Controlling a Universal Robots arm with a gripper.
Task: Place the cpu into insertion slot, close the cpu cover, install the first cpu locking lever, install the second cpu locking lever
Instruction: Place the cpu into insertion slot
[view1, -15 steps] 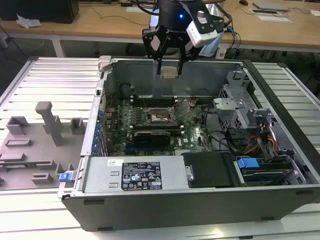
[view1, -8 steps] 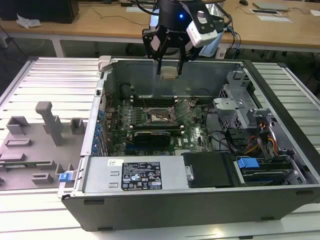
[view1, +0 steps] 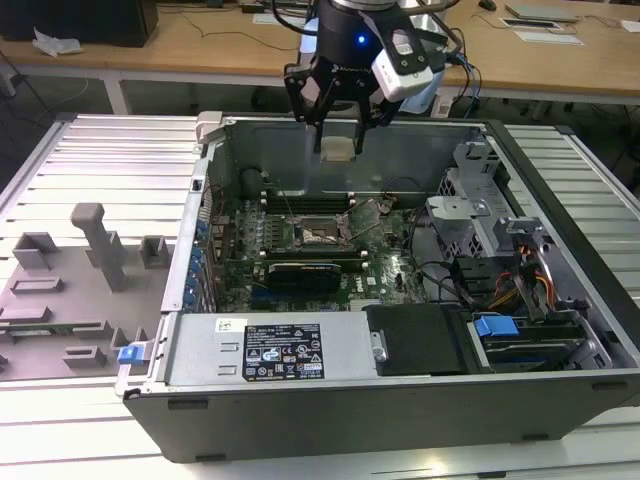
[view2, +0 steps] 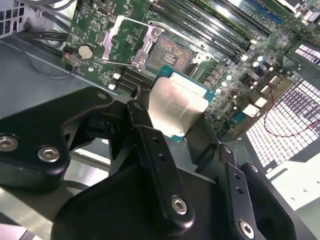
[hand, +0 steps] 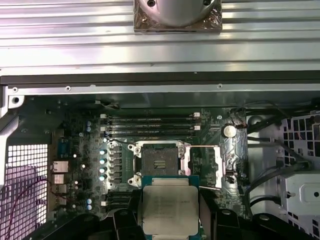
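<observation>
Ribbed metal table (view1: 100, 165); cpu (hand: 169, 210) in pincer (view1: 338, 146)

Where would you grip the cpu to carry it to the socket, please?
Take the cpu by two opposite edges, from above: it is a thin flat square, broad top up, so only the edges offer purchase. The gripper pinches it this way.

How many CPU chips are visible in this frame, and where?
1. The cpu is clamped in the gripper, held in the air over the open case. The insertion slot lies bare, with no chip in it. No other chip shows on the board.
</observation>
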